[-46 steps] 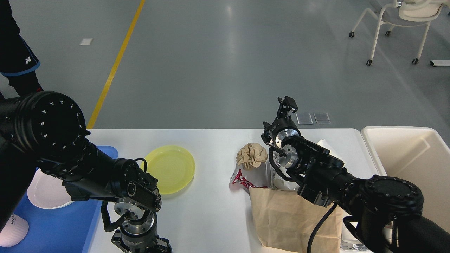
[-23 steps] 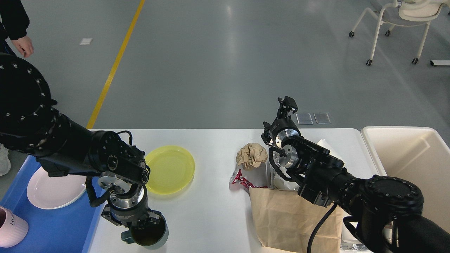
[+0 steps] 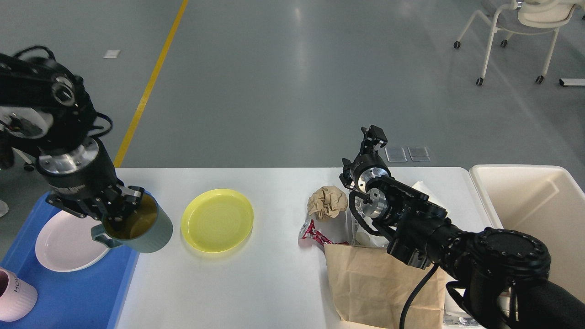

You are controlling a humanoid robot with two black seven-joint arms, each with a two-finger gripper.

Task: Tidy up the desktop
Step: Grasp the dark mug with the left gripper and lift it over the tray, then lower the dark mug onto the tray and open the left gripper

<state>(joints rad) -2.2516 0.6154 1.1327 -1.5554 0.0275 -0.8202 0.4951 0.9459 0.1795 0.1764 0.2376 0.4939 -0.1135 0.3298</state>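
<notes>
Over the table's (image 3: 274, 283) left edge, the left gripper (image 3: 119, 211) has lifted a teal mug (image 3: 137, 226), its fingers pinching the rim, toward the blue tray (image 3: 68, 292). Crockery is nearly sorted. At the far edge the right gripper (image 3: 372, 135) hasn't moved; its fingers are spread wide open.

The only lettering you could read was on the pink cup (image 3: 16, 294) at the lower left corner, lying on the blue tray (image 3: 68, 297): the dark letters "HO", with the rest cut off or turned away. Nothing else in the head view carried legible text, labels or numbers.
</notes>
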